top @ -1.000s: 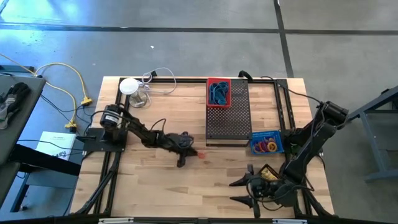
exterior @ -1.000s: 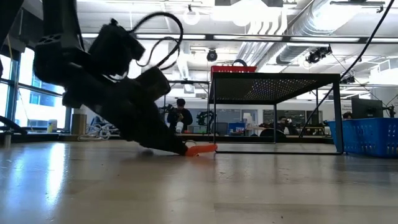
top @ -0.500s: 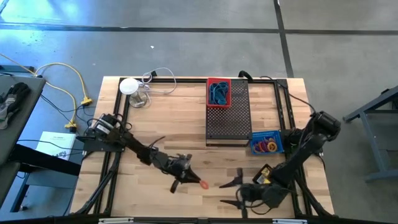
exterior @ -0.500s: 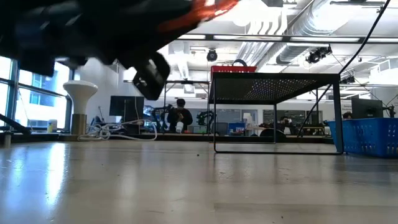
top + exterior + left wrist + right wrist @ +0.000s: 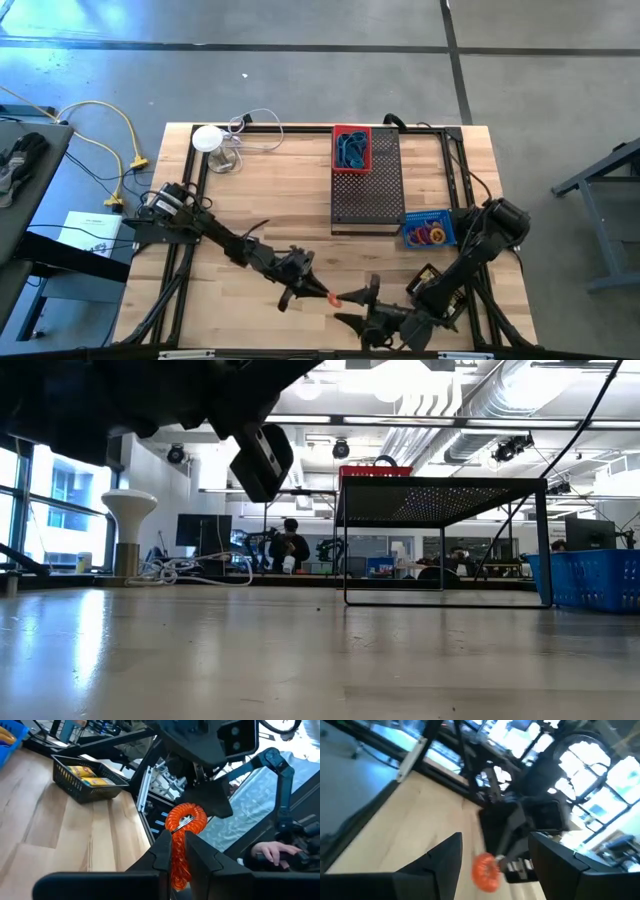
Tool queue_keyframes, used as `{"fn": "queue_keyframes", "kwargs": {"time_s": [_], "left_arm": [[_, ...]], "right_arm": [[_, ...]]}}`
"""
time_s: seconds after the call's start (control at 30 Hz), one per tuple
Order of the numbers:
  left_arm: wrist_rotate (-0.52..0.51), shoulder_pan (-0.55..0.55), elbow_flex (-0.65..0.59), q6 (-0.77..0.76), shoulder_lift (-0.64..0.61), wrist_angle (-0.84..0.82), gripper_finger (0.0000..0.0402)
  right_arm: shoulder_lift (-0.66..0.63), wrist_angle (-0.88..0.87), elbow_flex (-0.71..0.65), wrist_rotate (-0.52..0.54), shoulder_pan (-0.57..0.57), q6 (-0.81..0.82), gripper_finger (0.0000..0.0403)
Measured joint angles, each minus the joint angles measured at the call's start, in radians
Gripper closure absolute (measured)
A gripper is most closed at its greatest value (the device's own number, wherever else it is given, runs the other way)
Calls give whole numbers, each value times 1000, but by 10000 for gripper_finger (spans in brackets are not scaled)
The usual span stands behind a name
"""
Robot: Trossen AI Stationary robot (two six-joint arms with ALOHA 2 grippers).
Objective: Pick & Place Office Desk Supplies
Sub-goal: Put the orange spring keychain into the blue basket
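One orange coil loop (image 5: 184, 822) pinched between two left fingers (image 5: 162, 855).

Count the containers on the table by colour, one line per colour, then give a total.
Red bin: 1
Blue basket: 1
Black basket of yellow packets: 1
Total: 3

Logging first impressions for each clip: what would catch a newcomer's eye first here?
The orange coiled loop, pinched in the left gripper above the table's front edge, with the right gripper facing it, jaws wide. Behind them stands a black perforated shelf with a red bin at its far end.
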Motion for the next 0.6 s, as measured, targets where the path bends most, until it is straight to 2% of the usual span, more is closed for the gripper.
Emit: {"fn": "queue_keyframes", "kwargs": {"time_s": [0.17,0.6], "left_arm": [[-1,5,0,0,0,0,376],[-1,4,0,0,0,-4,376]], "right_arm": [[2,-73,11,-56,1,82,188],[2,-184,11,-97,-40,194,188]]}}
